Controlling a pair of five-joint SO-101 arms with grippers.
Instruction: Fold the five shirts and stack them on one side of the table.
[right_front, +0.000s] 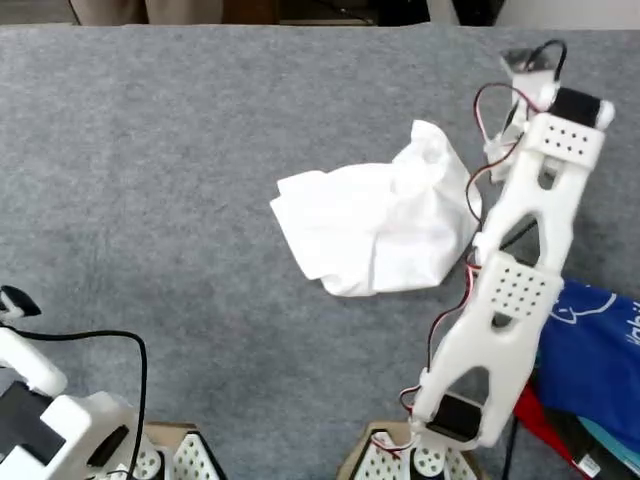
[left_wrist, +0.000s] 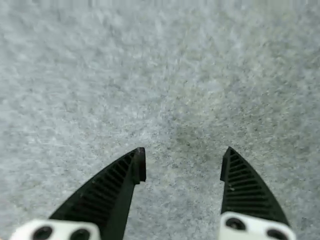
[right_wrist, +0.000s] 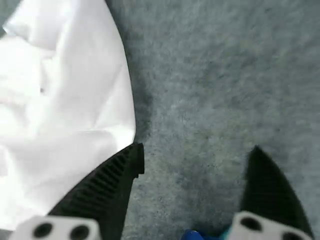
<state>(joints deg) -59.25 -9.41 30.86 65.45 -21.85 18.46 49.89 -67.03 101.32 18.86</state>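
Left fingers (left_wrist: 131, 172): I had them spread wide over the bare grey table (right_front: 150, 180), holding nothing.
Right fingers (right_wrist: 122, 172): also wide apart and holding nothing; one tip was at the edge of the white shirt (right_wrist: 60, 100), the other over bare table.
White shirt (right_front: 375, 230): it lay in a crumpled, unfolded heap just right of centre in the high view.
Right arm (right_front: 520, 270): it stretched from the bottom edge to the upper right of the frame, along the white shirt's right side.
Left arm (right_front: 50, 420): it sat in the lower left corner, well apart from the white shirt.
Blue shirt (right_front: 595, 350): it lay at the lower right edge, partly behind my right arm, with a red cloth (right_front: 535, 420) just beside it.
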